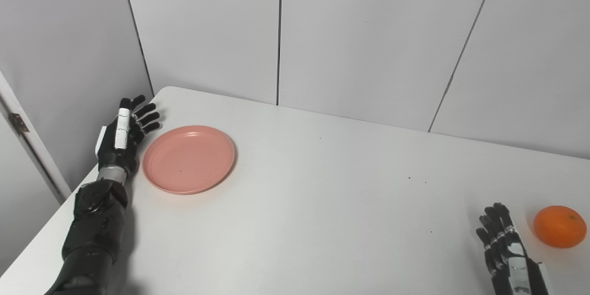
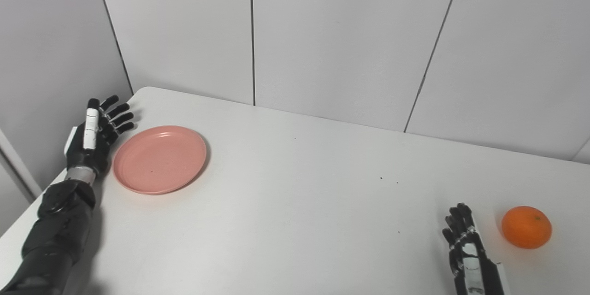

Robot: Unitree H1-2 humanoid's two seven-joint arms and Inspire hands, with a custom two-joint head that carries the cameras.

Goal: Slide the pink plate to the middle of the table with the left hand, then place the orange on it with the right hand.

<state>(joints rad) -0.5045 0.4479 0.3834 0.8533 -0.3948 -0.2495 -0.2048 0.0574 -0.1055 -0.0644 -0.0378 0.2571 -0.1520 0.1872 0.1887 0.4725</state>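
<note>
A pink plate [image 1: 189, 158] lies flat on the white table [image 1: 322, 203] near its far left corner. My left hand [image 1: 123, 134] stands on edge just left of the plate's rim, open, fingers stretched toward the back wall, a narrow gap between palm and rim. An orange [image 1: 559, 226] rests at the right side of the table near the front. My right hand [image 1: 504, 249] is open, fingers spread and pointing away from me, a short way left of the orange and not touching it.
Grey wall panels close off the back and left. The table's left edge runs just behind my left forearm [image 1: 94, 226]. A few small dark specks mark the tabletop between plate and orange.
</note>
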